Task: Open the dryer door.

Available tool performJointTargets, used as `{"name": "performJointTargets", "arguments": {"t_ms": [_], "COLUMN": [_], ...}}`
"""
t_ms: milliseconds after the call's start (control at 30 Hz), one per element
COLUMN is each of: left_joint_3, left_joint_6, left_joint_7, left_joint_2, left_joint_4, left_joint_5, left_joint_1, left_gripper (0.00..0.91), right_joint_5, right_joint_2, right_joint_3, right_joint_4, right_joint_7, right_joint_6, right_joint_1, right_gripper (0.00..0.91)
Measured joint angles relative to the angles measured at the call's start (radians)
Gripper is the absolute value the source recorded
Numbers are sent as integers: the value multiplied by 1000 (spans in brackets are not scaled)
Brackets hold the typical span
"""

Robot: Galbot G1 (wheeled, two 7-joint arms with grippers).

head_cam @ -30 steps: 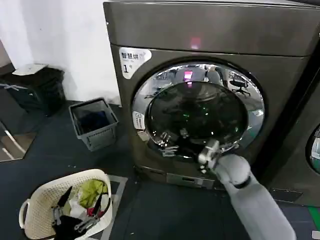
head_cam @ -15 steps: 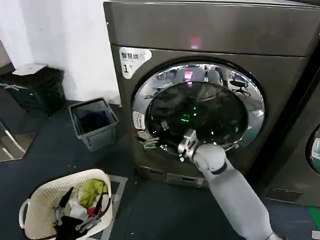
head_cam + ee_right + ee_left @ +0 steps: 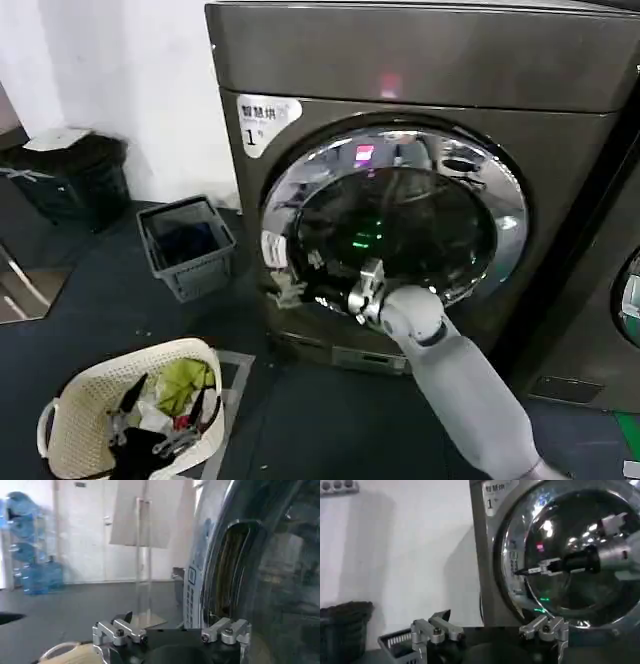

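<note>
Nearest to us on the floor, a white laundry basket holds mixed clothes, with a grey bin farther back by the wall. Beyond them our right gripper reaches to the left edge of the dryer door, its fingers spread apart and holding nothing. Our left gripper hangs low and apart from the machine, fingers likewise spread. The door sits on the front of the dryer, its left edge lifted slightly off the front.
</note>
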Motion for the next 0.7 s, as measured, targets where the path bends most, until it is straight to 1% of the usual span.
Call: {"name": "performJointTargets", "arguments": {"t_ms": [67,133,233,333,467,533,633,700], "left_joint_3": [-14,-32,-71,-111,-154,-172,-194,-200], "left_joint_6": [35,67,123,133,154,177,204,201], "left_joint_7": [-4,-12,25,48,76,101,108,127], "left_joint_2": [9,23,41,61,91,110,141,163], "left_joint_4": [-3,-8,-12,7,33,37,49,61], "left_joint_5": [-4,-45,-123,-155,-208,-261,-331,-361], "left_joint_1": [-15,-32,-62,-96,-151,-174,-206,-227], "left_gripper": [907,907,907,907,907,907,907,907], "right_joint_5": [4,24,67,118,132,147,153,153], "right_joint_2": [-17,-40,-73,-104,-129,-139,-154,-162], "right_joint_3": [10,15,17,23,40,51,69,78], "right_joint_4": [14,35,76,114,143,156,181,196], "right_joint_7": [-36,-70,-109,-132,-196,-234,-286,-303], "right_joint_6": [1,-5,-8,-3,37,42,51,59], "right_joint_1": [-9,-25,-52,-83,-120,-135,-158,-172], "right_gripper": [907,907,907,907,907,907,907,907]}}
